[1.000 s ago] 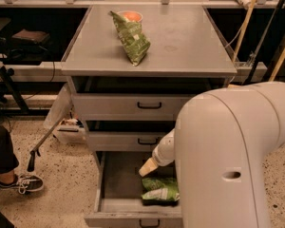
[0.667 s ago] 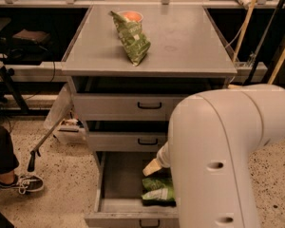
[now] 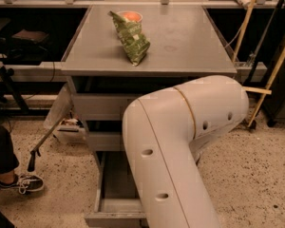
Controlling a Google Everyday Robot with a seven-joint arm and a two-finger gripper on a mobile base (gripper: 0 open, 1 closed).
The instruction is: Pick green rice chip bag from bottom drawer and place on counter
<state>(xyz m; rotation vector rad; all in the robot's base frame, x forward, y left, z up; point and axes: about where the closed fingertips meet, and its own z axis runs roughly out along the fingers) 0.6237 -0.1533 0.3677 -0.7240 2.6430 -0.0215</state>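
Note:
The bottom drawer stands pulled open below the two shut drawers; only its bare left part and front lip show. My white arm fills the foreground and covers the rest of the drawer. My gripper is hidden behind the arm, somewhere down by the drawer. The green rice chip bag is hidden from view. The counter is the flat grey cabinet top. A darker olive-green narrow bag lies on it.
An orange-topped cup stands behind the olive bag on the counter. A person's leg and sneaker are at the left, with a leaning stick. Wooden poles lean at the right.
My arm has swung left across the view. It now covers the open drawer's right side, where the gripper and green bags showed before.

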